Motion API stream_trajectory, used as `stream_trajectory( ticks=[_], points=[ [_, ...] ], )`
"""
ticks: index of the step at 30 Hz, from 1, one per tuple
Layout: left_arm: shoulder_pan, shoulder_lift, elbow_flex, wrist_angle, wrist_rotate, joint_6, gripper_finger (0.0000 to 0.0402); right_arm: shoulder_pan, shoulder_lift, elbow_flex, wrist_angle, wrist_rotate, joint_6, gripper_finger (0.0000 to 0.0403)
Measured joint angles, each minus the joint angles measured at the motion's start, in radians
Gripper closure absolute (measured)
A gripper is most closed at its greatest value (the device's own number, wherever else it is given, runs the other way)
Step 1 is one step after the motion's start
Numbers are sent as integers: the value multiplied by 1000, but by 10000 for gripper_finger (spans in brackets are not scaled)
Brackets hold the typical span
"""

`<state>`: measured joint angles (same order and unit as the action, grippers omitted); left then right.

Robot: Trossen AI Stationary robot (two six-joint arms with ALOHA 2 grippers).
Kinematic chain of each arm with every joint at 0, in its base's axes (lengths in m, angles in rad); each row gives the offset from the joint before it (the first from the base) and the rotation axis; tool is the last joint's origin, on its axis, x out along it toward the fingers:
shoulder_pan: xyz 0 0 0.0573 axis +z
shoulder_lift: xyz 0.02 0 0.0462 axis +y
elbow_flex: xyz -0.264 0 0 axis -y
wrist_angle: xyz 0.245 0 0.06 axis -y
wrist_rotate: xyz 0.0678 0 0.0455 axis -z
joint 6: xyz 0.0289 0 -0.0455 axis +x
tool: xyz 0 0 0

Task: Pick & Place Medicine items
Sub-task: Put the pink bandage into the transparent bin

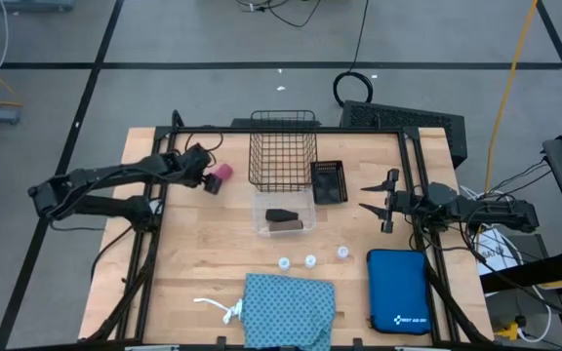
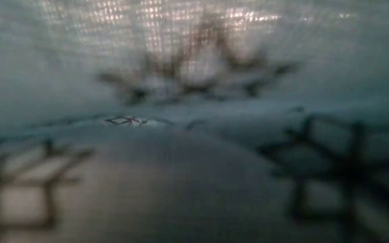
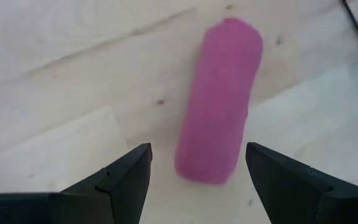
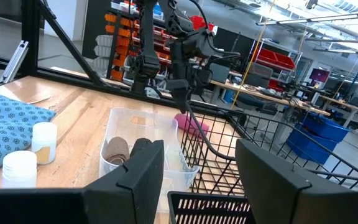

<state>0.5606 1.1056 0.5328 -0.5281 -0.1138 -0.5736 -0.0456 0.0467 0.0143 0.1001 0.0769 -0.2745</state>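
The pink roll (image 1: 220, 176) (image 3: 219, 102) lies on its side on the table, left of the wire basket. My left gripper (image 1: 206, 175) (image 3: 197, 168) is open just over it, one finger on each side of the roll's near end with a gap at both. The brown roll (image 1: 284, 222) (image 4: 117, 149) lies in a clear tub (image 1: 261, 210). Three white-capped vials (image 1: 310, 260) stand in a row near the teal patterned cloth (image 1: 289, 310), whose white string (image 1: 220, 309) lies on the table. My right gripper (image 1: 379, 200) (image 4: 197, 168) is open, right of the tub and touching nothing.
A black wire basket (image 1: 283, 151) stands at the far edge with a small black tray (image 1: 329, 181) beside it. The blue zip case (image 1: 398, 291) lies at the near right. The teal cloth (image 2: 194, 121) fills the low view. Bare wood lies between the tub and the vials.
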Motion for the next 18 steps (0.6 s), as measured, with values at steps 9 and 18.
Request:
stream_trajectory(
  ticks=[9, 18],
  points=[
    [-19, 133, -40, 224, -5, 19, 133, 0, 0, 0, 0, 0, 0, 212],
    [-38, 287, -37, 244, -85, 49, 133, 0, 0, 0, 0, 0, 0, 213]
  ],
)
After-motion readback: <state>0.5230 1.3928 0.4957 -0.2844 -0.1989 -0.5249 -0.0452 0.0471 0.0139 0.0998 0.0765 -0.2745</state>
